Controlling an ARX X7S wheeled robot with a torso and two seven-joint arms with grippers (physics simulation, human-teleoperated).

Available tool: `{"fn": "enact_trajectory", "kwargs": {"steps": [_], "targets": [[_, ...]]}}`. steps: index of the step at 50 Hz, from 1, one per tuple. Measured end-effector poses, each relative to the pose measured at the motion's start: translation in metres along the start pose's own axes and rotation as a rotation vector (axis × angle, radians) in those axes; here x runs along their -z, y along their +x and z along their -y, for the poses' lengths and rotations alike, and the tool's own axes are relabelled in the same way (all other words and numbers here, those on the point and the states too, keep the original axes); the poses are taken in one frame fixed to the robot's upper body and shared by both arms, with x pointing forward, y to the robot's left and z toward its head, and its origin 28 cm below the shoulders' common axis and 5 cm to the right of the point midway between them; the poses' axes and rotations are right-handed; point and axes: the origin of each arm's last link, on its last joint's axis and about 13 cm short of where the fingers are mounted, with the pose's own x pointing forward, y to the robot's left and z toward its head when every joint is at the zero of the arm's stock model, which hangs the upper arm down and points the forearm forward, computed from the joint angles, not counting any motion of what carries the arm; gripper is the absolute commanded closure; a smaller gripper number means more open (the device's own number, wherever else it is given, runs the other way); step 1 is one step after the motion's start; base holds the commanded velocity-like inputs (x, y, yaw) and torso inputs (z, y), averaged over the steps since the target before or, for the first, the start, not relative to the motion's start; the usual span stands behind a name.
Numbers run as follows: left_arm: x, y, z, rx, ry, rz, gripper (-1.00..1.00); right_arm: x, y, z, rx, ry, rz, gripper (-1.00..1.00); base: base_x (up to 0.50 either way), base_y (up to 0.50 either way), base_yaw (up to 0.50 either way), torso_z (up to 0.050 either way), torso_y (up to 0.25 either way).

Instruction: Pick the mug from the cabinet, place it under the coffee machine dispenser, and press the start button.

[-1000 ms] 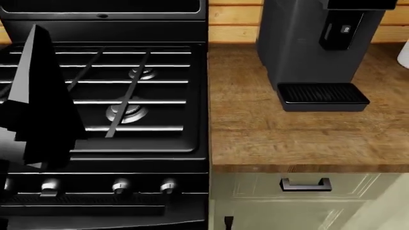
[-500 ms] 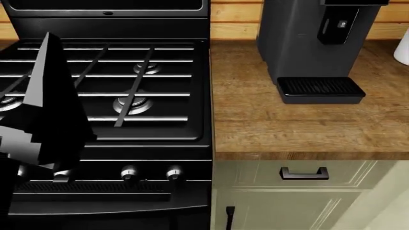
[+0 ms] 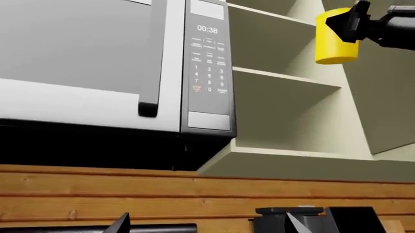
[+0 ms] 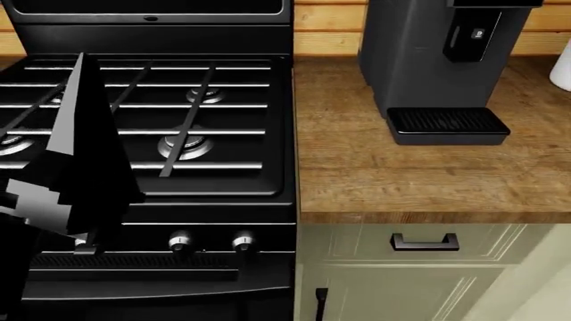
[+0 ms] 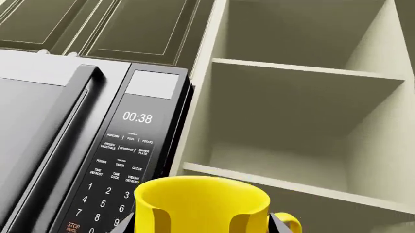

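Note:
The yellow mug sits between my right gripper's fingers, which are shut on its sides, handle to one side. The left wrist view shows the same mug held in the air by the right gripper in front of the open cabinet. My left gripper is open and holds nothing. In the head view the dark grey coffee machine stands on the wooden counter, with its ribbed drip tray bare. The start button is on the black slanted panel. The dispenser is cut off at the top edge.
A black gas stove fills the left of the head view, and my left arm hangs over it. A microwave hangs beside the cabinet shelves. A white crock stands at the counter's right edge.
The head view has dropped a little, so stove and counter sit higher in the picture. My left arm has drifted slightly to the right over the stove.

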Motion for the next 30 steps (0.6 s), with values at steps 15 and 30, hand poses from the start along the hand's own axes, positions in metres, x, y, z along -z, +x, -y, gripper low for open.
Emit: {"fn": "enact_trajectory", "kwargs": {"steps": [15,30], "targets": [[0.001,-0.001,0.002,0.004,-0.001,-0.009,-1.00,0.015,-0.031,-0.001,-0.012,0.025,-0.042,1.00,0.00,0.00,0.00,0.000,0.000],[0.002,-0.002,0.003,0.002,-0.001,-0.021,-1.00,0.035,-0.062,-0.006,-0.050,0.016,-0.091,1.00,0.00,0.00,0.00,0.000,0.000]]}}
